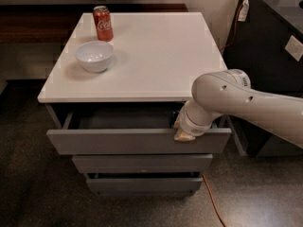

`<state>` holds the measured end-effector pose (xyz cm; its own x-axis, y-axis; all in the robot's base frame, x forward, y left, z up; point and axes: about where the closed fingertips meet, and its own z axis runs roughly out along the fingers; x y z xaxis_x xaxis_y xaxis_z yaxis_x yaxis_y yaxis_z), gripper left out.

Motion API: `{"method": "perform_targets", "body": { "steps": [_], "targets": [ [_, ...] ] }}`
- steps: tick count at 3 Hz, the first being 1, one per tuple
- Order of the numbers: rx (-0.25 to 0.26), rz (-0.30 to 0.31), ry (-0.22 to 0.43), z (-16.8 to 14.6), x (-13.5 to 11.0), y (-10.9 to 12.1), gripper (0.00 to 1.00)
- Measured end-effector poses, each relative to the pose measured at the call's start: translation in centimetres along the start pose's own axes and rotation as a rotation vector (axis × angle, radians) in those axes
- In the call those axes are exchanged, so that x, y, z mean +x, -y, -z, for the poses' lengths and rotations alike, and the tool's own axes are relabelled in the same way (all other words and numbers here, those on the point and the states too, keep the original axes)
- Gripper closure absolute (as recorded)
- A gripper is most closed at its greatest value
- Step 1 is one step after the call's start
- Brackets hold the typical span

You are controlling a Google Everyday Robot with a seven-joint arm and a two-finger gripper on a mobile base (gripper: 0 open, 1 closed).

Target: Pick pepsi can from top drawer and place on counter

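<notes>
On the top drawer [137, 141] at its right front edge, the gripper [182, 132] looks half-hidden; grip state unclear.

Gripper [182, 128] on open top drawer's front edge

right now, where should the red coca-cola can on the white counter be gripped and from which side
I'd grip the upright red Coca-Cola can around its mid-body, coming from the picture's right: the round white bowl stands just in front. The gripper is down at the right end of the open grey top drawer.
</notes>
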<state>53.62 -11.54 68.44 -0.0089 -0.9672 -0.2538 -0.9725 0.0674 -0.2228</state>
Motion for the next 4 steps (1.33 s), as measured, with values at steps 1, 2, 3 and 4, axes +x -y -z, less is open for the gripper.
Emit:
{"method": "perform_targets", "body": {
  "steps": [1, 2, 3, 4],
  "targets": [
    [-0.075, 0.013, 0.044, 0.43, -1.74, -2.42, 1.00],
    [-0.075, 0.013, 0.044, 0.45, -1.69, -2.41, 1.00],
    [-0.075, 0.013, 0.044, 0.45, -1.69, -2.41, 1.00],
    [-0.076, 0.013, 0.045, 0.45, -1.71, -2.43, 1.00]
  ]
}}
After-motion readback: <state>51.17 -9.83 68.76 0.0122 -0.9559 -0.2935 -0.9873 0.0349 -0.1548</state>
